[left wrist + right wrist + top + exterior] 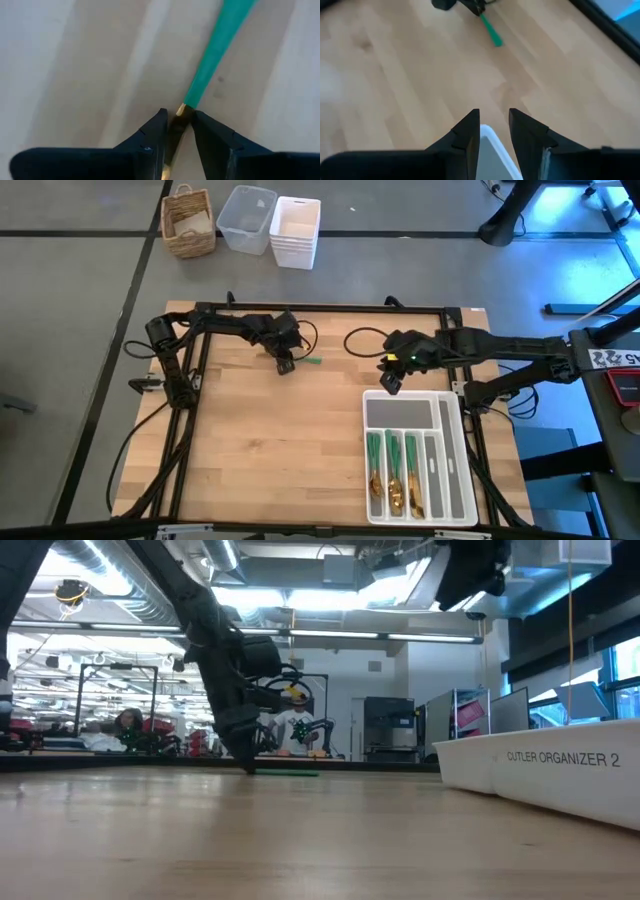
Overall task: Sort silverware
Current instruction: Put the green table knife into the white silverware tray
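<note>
Silverware piece with slim green handle [220,47] lies flat beyond the white compartmented tray [452,470], its long axis running away from the left gripper [176,120], whose fingers straddle its gold neck; right gripper [494,125], fingers apart, hovers over the tray's corner.

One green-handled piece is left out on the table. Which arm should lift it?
Left. The left gripper is down at that green-handled piece, fingers either side of its gold neck. The right gripper hangs open over the tray's far corner, holding nothing.

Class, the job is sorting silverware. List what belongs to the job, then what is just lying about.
Job:
- loose utensil, green handle, between the left gripper fingers
- sorted utensils
- tray
- right gripper, above the tray's corner

Lying about:
- wicker basket
- clear tub
- white bins
</note>
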You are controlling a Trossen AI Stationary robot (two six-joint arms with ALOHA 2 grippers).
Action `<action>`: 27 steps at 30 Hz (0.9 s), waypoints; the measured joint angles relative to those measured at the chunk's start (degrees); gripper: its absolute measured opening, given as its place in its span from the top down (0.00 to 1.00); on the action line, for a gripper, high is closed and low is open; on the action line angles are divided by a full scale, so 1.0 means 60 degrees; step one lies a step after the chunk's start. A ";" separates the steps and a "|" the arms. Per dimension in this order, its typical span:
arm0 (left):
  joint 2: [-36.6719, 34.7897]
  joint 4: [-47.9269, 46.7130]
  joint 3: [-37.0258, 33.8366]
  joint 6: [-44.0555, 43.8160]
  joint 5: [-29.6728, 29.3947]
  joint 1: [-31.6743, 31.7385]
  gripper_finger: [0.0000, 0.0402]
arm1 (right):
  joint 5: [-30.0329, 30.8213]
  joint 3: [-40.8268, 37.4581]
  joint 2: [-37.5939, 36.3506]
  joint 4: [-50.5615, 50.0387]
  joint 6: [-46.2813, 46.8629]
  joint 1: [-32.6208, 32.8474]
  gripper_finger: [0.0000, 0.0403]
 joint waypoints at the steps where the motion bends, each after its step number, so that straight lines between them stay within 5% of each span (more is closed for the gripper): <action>1: -0.0001 -0.0109 0.0007 -0.0077 -0.0015 -0.0119 0.78 | -0.0094 0.0000 0.0053 0.0166 0.0002 -0.0001 0.73; 8: -0.0016 -0.0484 0.0015 -0.1192 -0.0140 -0.0981 0.80 | -0.0531 0.0000 0.0181 0.1570 -0.0016 0.0000 0.73; 15: -0.0019 -0.0497 0.0015 -0.1423 -0.1288 -0.1627 0.85 | -0.0530 0.0000 0.0178 0.1965 -0.0020 0.0000 0.73; 21: -0.0026 -0.0478 0.0015 -0.2191 -0.1381 -0.1732 0.95 | -0.0527 0.0000 0.0178 0.1947 -0.0019 0.0000 0.73; 27: -0.0030 -0.0316 -0.0022 -0.3074 -0.0978 -0.1644 0.92 | -0.0487 0.0000 0.0300 0.1849 -0.0001 0.0000 0.73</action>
